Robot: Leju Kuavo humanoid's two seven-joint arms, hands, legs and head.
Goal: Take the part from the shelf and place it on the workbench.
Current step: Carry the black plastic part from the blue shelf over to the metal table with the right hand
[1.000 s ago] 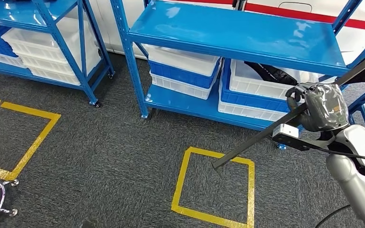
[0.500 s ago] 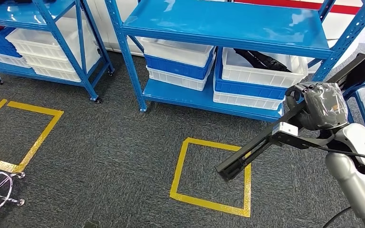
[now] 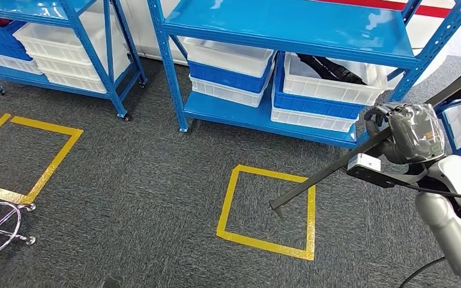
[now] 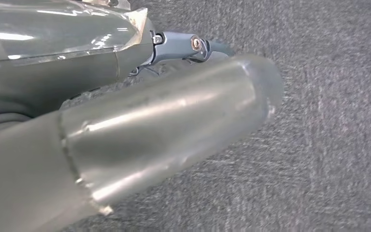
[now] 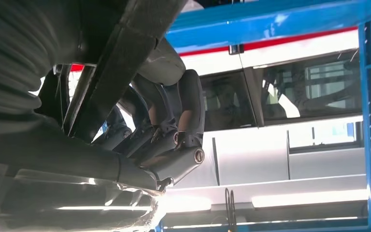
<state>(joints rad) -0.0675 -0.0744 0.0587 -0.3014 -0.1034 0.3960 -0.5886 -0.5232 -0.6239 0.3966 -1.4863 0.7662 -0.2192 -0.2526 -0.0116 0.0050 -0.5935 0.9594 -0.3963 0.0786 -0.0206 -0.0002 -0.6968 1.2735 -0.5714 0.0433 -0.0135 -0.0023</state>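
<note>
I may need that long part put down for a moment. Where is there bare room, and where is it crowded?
Bare carpet lies inside the yellow tape square under the long black part that the right hand grips. The top shelf board is also bare. Crowded: the lower shelf, packed with white and blue bins.

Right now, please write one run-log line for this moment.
stage: carrying | right hand: grips long black part, tilted above the yellow floor square | left hand: state unclear | workbench: unseen

My right hand [image 5: 164, 130] grips the dark part [image 5: 121, 63]. Beyond it I see blue shelf [image 5: 280, 21] framing and windows [image 5: 314, 92].
</note>
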